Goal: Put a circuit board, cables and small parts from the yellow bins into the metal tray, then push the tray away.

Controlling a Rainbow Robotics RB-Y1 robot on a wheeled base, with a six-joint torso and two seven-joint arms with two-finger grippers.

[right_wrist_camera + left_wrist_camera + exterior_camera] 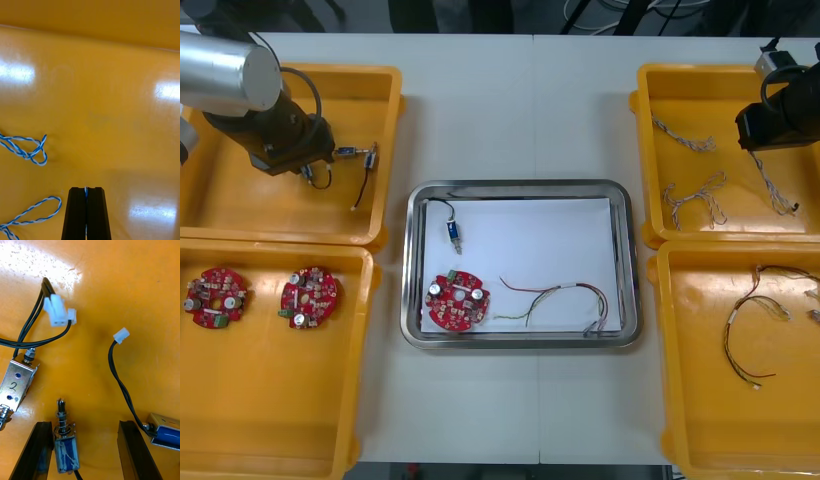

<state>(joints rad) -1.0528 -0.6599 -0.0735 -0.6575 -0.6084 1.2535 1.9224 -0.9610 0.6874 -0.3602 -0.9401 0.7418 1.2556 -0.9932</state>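
Pinching a blue and white cable [772,188], your right gripper [86,189] is closed; your left gripper [85,423] stands spread, a small metal part [66,447] beside one finger.

The front camera looks steeply down at the table [510,110]; 2 wrist cameras peer closely into far yellow bins [240,205].

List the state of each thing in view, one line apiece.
left pincer: open around a small metal part in the far left yellow bin.
right pincer: shut on a twisted blue and white cable.
metal tray: white inside, loaded, not yet pushed.
circuit board: flat in the tray.
red and yellow cable: loose in the tray.
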